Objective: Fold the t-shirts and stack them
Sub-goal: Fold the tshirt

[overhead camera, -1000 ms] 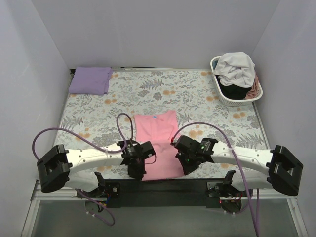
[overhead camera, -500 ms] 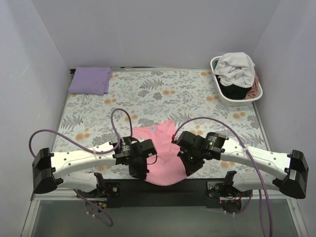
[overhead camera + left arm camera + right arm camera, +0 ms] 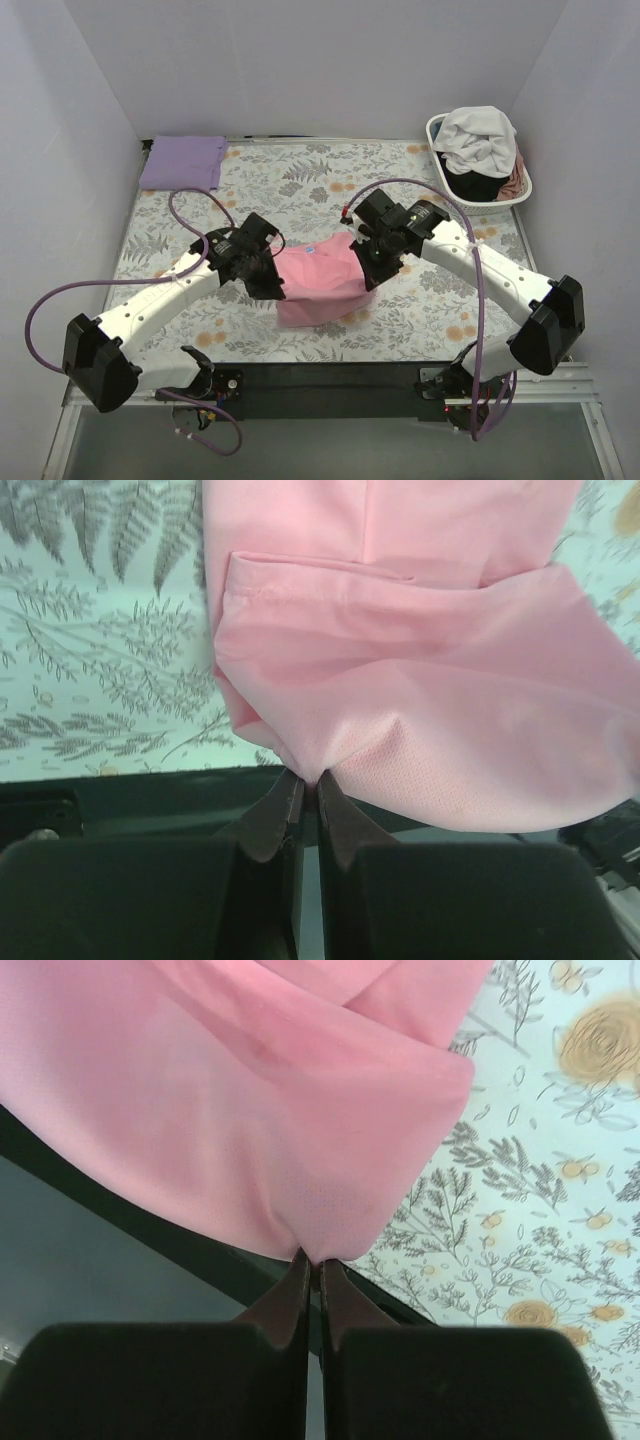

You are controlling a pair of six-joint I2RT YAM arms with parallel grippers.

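Note:
The light pink t-shirt (image 3: 318,280) lies partly folded on the floral table cover, its near end lifted and carried over the far part. My left gripper (image 3: 276,285) is shut on its left corner; the pinched pink cloth (image 3: 330,745) shows at the fingertips in the left wrist view. My right gripper (image 3: 366,277) is shut on the right corner, and the cloth (image 3: 300,1200) hangs from the fingertips in the right wrist view. A folded lavender t-shirt (image 3: 182,162) lies at the far left corner. White, black and dusty pink shirts (image 3: 478,140) fill the basket.
The white slatted laundry basket (image 3: 445,190) stands at the far right corner. The floral table cover (image 3: 420,310) spans the table. Grey walls close in the left, right and back. The black front rail (image 3: 330,378) runs along the near edge.
Both grippers have lifted the near hem of the pink t-shirt and carried it away from the front edge toward the table's middle, doubling the shirt over itself.

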